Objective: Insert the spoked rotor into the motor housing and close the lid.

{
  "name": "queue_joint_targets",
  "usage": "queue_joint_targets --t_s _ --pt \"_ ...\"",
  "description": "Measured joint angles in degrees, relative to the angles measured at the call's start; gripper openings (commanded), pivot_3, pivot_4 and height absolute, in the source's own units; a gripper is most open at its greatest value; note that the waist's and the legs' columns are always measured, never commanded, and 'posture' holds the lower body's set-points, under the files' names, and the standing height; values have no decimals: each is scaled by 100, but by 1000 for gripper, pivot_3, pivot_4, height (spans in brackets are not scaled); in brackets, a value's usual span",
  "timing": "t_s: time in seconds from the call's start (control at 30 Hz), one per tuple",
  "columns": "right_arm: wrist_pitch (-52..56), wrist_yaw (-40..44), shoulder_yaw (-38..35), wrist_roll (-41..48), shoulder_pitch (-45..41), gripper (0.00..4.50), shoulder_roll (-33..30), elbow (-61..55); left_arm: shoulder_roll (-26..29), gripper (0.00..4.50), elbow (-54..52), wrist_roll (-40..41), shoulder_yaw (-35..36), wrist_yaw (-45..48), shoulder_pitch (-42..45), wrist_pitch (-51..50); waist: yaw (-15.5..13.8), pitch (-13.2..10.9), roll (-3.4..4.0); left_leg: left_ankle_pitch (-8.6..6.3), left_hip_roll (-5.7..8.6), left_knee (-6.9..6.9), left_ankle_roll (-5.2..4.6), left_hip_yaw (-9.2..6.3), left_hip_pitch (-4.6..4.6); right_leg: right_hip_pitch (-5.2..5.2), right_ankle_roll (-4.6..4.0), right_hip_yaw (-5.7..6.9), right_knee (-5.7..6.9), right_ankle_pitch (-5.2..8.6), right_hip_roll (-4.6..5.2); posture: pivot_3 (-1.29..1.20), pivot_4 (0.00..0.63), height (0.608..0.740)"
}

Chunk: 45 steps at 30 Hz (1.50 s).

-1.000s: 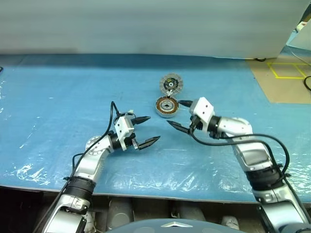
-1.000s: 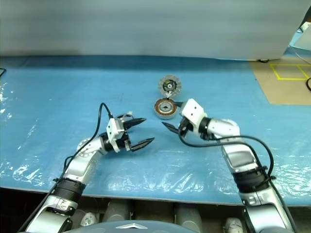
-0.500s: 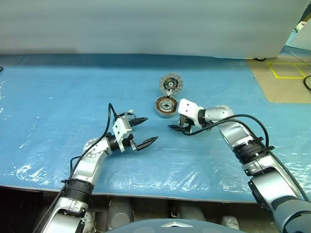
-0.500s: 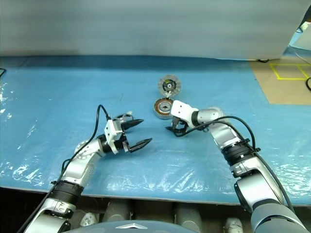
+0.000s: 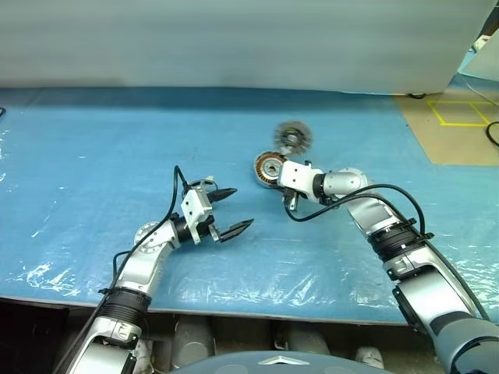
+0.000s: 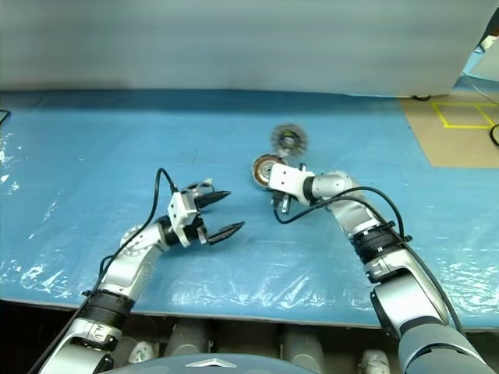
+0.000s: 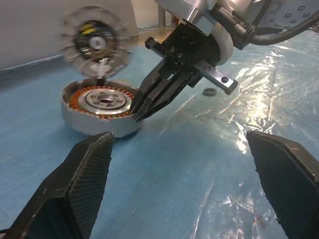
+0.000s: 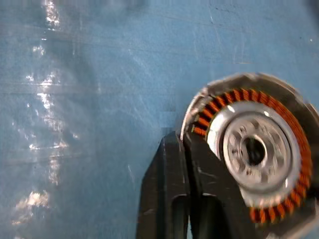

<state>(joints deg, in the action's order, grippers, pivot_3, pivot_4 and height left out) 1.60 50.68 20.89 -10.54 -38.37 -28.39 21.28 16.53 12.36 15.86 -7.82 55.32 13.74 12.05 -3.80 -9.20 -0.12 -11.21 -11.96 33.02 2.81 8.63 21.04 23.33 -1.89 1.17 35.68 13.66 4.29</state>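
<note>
Right at the tips of the right gripper [image 7: 137, 112] sits the motor housing [image 7: 99, 107], copper windings ringing a silver centre, flat on the blue plastic-covered table [image 5: 93, 156]. And those two black fingers are pressed nearly together, their points pinching the housing's near rim on the side facing the left arm. Seen from the right wrist, the closed fingers [image 8: 172, 199] overlap the edge of the windings, the housing just beyond and to one side of them.

Past the housing from that gripper, the lid [image 5: 292, 139] shows as a blurred grey ribbed disc with a dark, yellow-marked centre; in the left wrist view it stands up behind the housing, its lower edge at the far rim.

Over to the left gripper [image 5: 231, 210]: fingers spread wide, holding nothing, hanging above the table well short of the housing, pointing towards it and towards the right gripper's closed tips.

A small metal ring [image 7: 209, 91] lies on the sheet just behind the right gripper's body. I cannot make out the spoked rotor for certain.
</note>
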Motion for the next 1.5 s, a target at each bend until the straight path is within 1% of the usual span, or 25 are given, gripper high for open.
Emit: queue_joint_targets --t_s 0.37,0.57,0.9,1.03,1.3,1.5 --pt "30 -128 -18 -27 -2 23 92 -23 -12 4500 0 -24 0 -4 2 0 1 0 0 -1 0 -1 1 1 -1 0 0 -1 0 0 0 0 150 740" --pt "104 56 -21 -33 102 23 77 -203 -19 4500 0 -43 -2 -4 2 0 3 0 0 -1 -1 -4 1 1 -1 1 -1 0 -2 0 -1 0 150 740" --pt "147 86 -30 -42 127 23 21 -280 -55 4500 0 -67 -11 -2 7 0 1 0 0 -8 0 -4 13 1 0 1 -1 -1 -2 1 0 0 150 740" --pt "183 385 -54 30 297 23 -246 -711 -51 4500 2 -75 -12 -1 7 2 -17 0 -1 -7 0 -8 10 0 3 1 -1 0 -4 1 0 0 150 740" --pt "515 1455 -43 396 1225 23 -1171 -2408 -21 4500 0 -74 -8 12 -3 10 -15 -1 -1 -13 0 -26 -20 0 0 1 0 2 -16 1 -1 0 150 740" --pt "685 1829 10 555 1850 23 -1501 -3198 -10 4500 2 -74 -9 17 -3 11 -13 -1 -1 -19 0 -25 -11 0 -4 -1 0 0 -21 1 0 0 150 740"
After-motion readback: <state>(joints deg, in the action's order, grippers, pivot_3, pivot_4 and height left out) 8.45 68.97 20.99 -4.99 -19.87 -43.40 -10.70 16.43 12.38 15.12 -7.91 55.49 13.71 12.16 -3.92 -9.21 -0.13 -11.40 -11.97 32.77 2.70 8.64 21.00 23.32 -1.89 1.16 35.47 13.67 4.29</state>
